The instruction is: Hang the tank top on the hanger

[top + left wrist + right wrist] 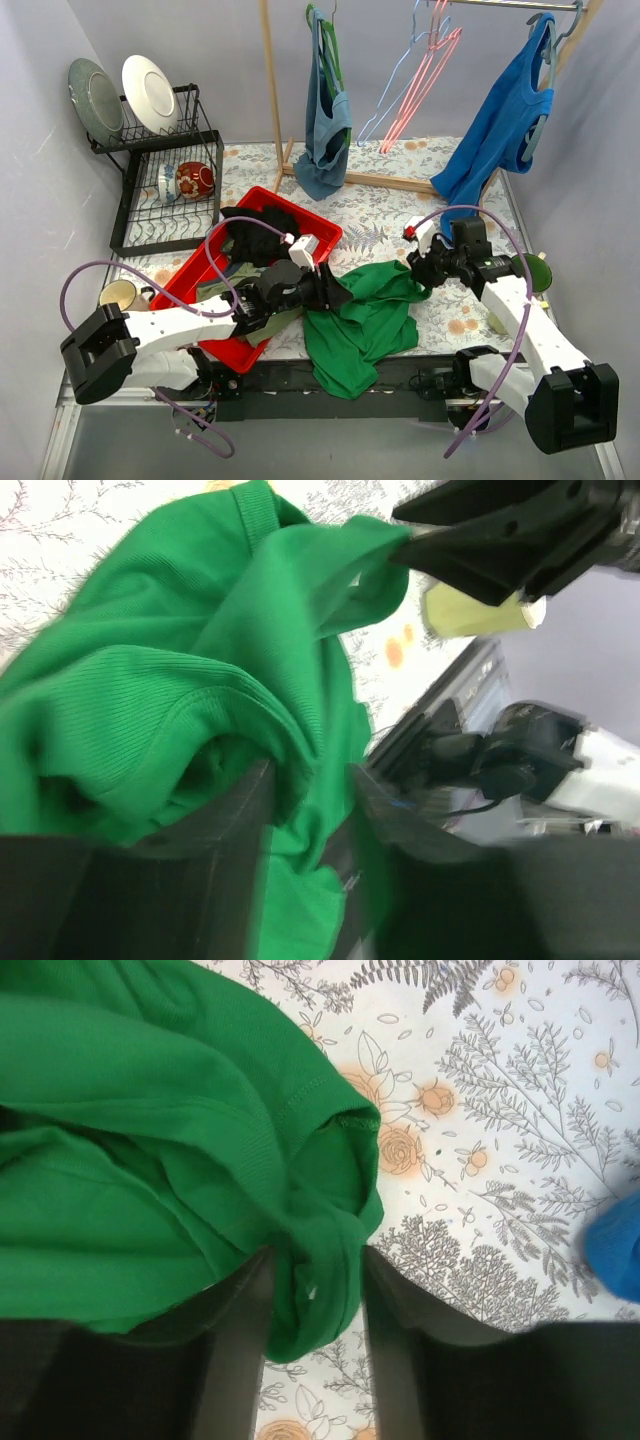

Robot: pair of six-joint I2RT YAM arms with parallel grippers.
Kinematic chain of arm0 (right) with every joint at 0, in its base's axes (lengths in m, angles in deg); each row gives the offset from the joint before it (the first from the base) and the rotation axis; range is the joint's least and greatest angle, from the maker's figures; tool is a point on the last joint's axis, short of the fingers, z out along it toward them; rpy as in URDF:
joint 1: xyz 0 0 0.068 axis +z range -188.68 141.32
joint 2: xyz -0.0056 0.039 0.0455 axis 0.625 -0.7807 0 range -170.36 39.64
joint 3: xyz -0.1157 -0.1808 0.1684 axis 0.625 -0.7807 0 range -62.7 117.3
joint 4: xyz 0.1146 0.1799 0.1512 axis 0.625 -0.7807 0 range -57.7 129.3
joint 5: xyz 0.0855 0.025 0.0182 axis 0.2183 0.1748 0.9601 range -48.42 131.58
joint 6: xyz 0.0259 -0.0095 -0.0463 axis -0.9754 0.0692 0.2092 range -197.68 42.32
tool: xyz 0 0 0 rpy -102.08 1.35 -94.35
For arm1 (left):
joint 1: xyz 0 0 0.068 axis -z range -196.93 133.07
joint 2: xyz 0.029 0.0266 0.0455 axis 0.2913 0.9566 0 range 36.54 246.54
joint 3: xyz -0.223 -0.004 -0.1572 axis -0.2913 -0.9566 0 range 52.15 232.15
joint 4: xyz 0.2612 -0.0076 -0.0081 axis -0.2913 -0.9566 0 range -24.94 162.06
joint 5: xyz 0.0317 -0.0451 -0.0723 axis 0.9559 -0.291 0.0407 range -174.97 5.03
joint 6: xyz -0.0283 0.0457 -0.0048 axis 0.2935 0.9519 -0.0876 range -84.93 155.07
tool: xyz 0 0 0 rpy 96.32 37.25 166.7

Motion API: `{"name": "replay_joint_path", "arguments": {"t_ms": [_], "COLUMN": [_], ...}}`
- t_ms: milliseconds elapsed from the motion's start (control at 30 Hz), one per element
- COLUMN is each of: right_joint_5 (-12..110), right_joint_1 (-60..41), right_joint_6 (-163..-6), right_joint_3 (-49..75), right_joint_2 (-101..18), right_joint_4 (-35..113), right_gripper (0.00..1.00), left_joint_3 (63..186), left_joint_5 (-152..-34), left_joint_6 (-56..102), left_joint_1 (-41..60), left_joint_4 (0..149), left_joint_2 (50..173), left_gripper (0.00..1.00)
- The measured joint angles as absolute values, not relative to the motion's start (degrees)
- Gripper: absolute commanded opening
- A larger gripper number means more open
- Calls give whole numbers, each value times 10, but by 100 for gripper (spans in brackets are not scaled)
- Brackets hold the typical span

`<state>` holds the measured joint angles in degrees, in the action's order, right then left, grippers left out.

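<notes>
The emerald-green tank top point(365, 320) lies bunched at the table's front middle, its lower part draped over the front edge. My left gripper point(335, 290) is partly open at its left side; fabric fills the gap between the fingers in the left wrist view point(310, 790). My right gripper point(422, 270) is partly open around a strap at the upper right; in the right wrist view point(315, 1290) a fold of the tank top point(130, 1110) sits between the jaws. The light-blue hanger point(388, 95) hangs on the rail at the back, far from both grippers.
A pink hanger point(428, 80) hangs beside the blue one. A greyish-blue garment point(325, 110) and a royal blue top point(505, 115) hang on the same wooden rack. A red tray point(210, 275) of clothes sits left, a dish rack point(165, 175) behind it, a mug point(120, 295) at the left edge.
</notes>
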<state>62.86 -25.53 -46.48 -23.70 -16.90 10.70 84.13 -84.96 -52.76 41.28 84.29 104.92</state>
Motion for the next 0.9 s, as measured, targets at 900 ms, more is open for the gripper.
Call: {"name": "replay_joint_path", "arguments": {"t_ms": [900], "right_joint_5": [860], "right_joint_1": [-398], "right_joint_6": [-507], "right_joint_3": [-214], "right_joint_2": [-181], "right_joint_4": [136], "right_gripper": [85], "left_joint_3": [1520], "left_joint_5": [-834], "left_joint_6": [-258], "left_joint_1": [308], "left_joint_4": [609], "left_joint_2": [1263], "left_gripper": [80]}}
